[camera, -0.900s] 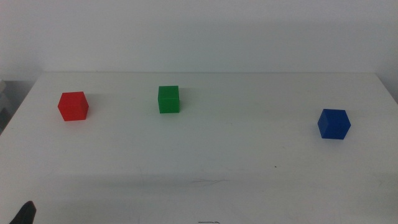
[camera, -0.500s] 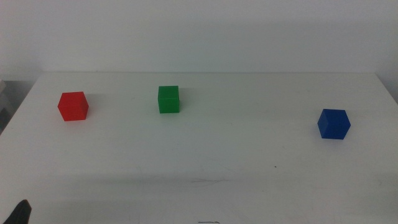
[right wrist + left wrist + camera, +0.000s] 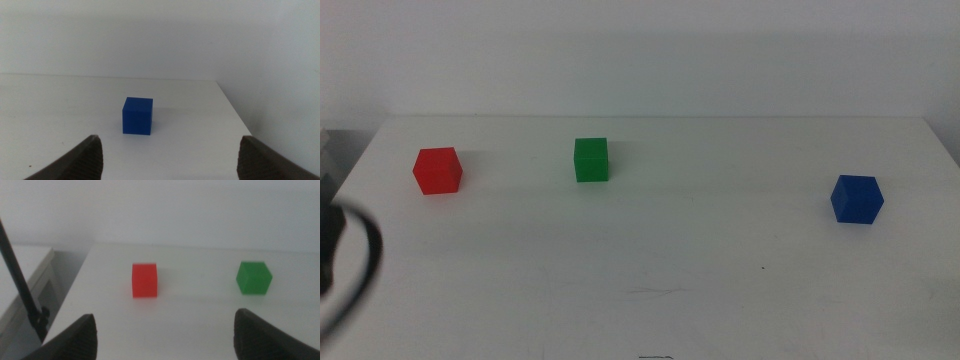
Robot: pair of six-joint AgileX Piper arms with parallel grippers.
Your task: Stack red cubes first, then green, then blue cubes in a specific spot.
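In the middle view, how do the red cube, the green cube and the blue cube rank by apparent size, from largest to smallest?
1. blue cube, slightly the largest in the picture.
2. red cube.
3. green cube, slightly the smallest.

The differences are small and probably come from nearness to the camera; the cubes may be equal.

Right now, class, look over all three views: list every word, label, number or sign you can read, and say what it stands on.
None: no readable text in any view.
Red cube: plain faces, no label.
Green cube: plain faces, no label.
Blue cube: plain faces, no label.
White table: unmarked apart from a few faint specks and scuffs, not writing.
Left pincer and right pincer: dark jaws, no marking visible.
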